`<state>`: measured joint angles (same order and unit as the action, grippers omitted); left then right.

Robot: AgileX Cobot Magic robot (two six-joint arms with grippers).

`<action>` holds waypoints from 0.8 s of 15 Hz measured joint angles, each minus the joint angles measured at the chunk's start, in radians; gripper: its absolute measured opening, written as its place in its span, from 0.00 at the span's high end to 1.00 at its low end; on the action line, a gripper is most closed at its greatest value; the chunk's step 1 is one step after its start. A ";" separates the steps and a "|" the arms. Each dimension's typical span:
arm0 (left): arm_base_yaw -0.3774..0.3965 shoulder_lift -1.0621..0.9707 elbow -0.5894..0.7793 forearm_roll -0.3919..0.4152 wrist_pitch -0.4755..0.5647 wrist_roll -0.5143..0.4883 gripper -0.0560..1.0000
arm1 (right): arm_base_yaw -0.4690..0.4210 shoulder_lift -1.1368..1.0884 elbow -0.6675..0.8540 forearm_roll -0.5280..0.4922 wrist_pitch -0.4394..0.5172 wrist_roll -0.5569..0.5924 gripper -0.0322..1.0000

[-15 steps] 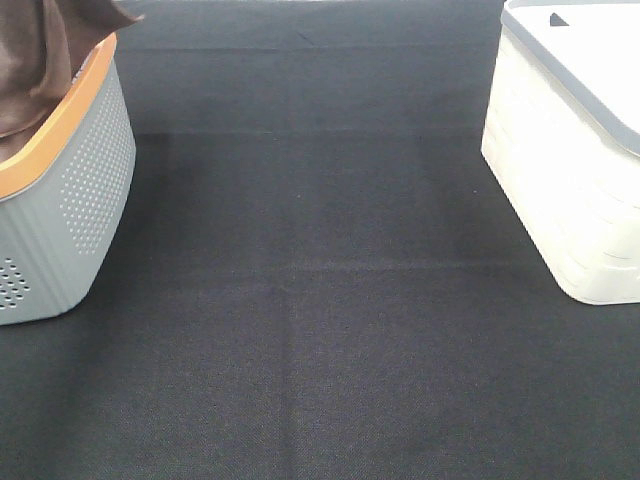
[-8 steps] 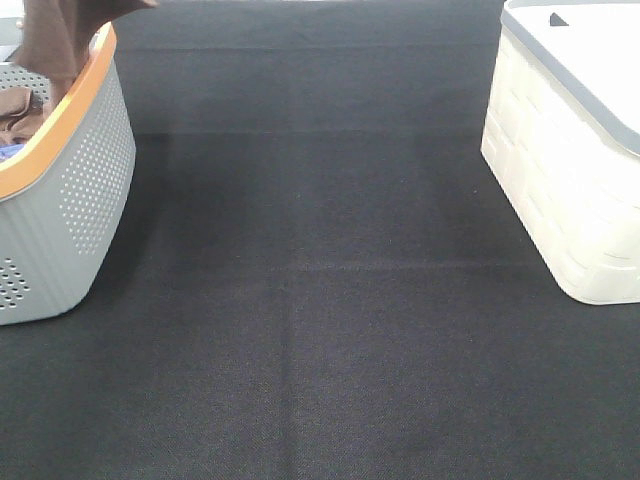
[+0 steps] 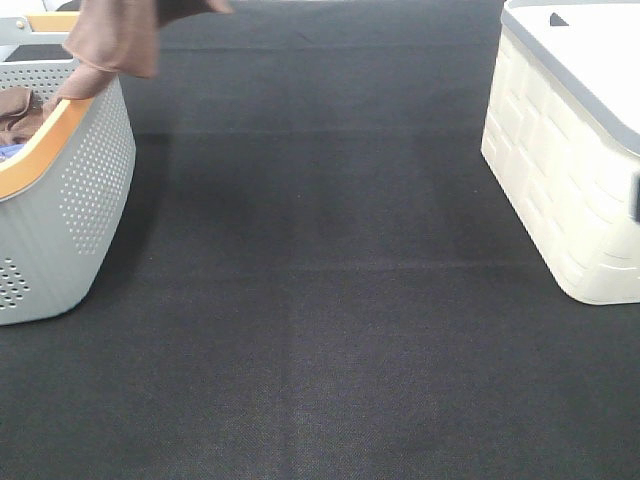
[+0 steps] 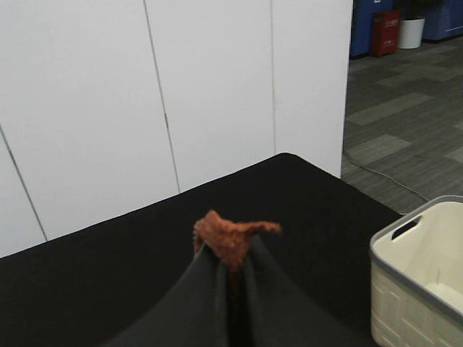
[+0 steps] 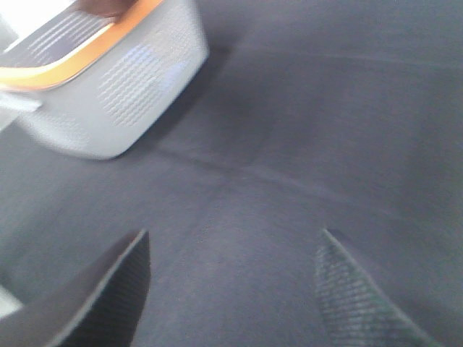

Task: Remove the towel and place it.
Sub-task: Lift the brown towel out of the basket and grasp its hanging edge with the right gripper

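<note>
The reddish-brown towel [image 3: 118, 38] hangs at the top left of the high view, over the far rim of the grey basket [image 3: 75, 190]; its top runs out of frame. In the left wrist view my left gripper [image 4: 230, 262] is shut on a bunched corner of the towel [image 4: 230, 235], which pokes up between the dark fingers. The left gripper itself lies outside the high view. My right gripper [image 5: 231, 278] stands open over bare black cloth, nothing between its fingers; only a dark sliver of it [image 3: 636, 196] shows at the right edge of the high view.
The grey basket has an orange rim [image 3: 50, 140] and holds a duller brown cloth [image 3: 18, 110]. A white open bin [image 3: 575, 150] stands at the right, also seen as the white bin [image 4: 423, 267] in the left wrist view. A black mat [image 3: 320, 300] covers the table between them.
The towel has risen out of the basket and shifted right along the top edge, uncovering the basket's inside. A dark sliver of the right gripper has entered at the right edge.
</note>
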<state>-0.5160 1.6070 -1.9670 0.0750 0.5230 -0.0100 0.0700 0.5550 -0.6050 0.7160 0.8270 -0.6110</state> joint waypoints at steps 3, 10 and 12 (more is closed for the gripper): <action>-0.058 0.000 0.000 -0.004 -0.037 0.001 0.94 | 0.088 0.193 -0.144 -0.082 -0.011 -0.025 0.37; -0.094 0.029 0.000 -0.064 -0.050 0.001 0.94 | 0.419 0.463 -0.358 -0.413 -0.202 0.048 0.35; -0.094 0.032 0.000 -0.093 -0.053 0.002 0.94 | 0.521 0.532 -0.359 -0.454 -0.309 0.072 0.33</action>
<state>-0.6100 1.6390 -1.9670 -0.0180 0.4700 -0.0080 0.5910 1.0870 -0.9640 0.2620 0.5180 -0.5390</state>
